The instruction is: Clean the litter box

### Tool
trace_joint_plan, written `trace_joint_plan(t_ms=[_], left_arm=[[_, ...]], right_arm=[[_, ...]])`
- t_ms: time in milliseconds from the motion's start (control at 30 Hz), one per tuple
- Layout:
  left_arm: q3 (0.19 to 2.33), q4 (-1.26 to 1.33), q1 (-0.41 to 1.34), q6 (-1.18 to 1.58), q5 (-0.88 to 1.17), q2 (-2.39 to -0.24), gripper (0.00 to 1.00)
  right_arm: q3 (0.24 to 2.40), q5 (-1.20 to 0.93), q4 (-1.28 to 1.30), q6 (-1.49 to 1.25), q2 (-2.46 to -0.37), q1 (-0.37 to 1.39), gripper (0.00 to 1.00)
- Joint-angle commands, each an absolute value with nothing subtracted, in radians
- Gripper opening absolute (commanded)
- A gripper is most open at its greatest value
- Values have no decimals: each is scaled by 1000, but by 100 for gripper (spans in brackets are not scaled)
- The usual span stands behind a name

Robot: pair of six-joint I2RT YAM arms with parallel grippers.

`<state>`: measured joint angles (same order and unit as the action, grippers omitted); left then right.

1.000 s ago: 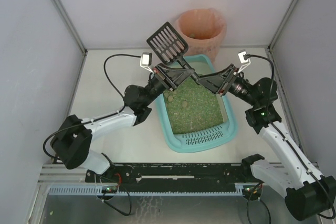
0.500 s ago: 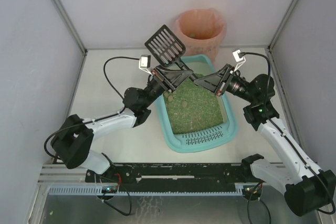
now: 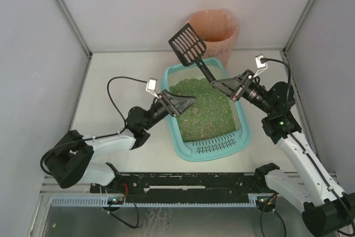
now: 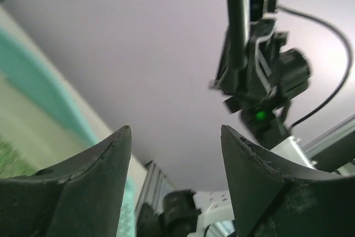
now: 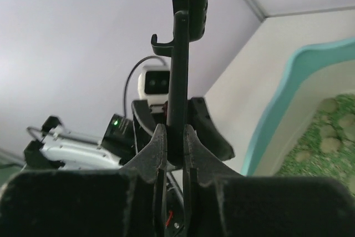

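- our right gripper (image 3: 217,85) is clamped tight on the black scoop (image 3: 188,45) handle.
- our left gripper (image 3: 190,101) gapes wide, holding nothing, over the green litter (image 3: 208,116).
- we see the litter box (image 3: 215,146) between our arms, before the pink-bagged bin (image 3: 219,25).

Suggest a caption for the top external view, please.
Right fingers hold the black slotted plastic scoop near the light-teal plastic litter box; left fingers open.
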<state>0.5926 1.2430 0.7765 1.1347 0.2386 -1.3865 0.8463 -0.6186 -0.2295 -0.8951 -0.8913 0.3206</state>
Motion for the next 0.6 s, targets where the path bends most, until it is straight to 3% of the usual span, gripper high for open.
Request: trace_joint_plan(t_ms=[0, 167, 267, 367, 567], left_arm=[[473, 1067, 772, 938, 194, -1200, 69], [617, 314, 807, 454, -18, -922, 66], [749, 86, 846, 181, -190, -885, 62], [773, 108, 847, 53, -173, -863, 62], [661, 407, 856, -238, 12, -834, 64]], right_arm=[[895, -440, -25, -812, -829, 306, 0], [952, -371, 235, -717, -837, 305, 0], [985, -348, 354, -680, -861, 310, 0], [1037, -344, 439, -647, -885, 325, 0], [1156, -289, 602, -571, -906, 388, 0]])
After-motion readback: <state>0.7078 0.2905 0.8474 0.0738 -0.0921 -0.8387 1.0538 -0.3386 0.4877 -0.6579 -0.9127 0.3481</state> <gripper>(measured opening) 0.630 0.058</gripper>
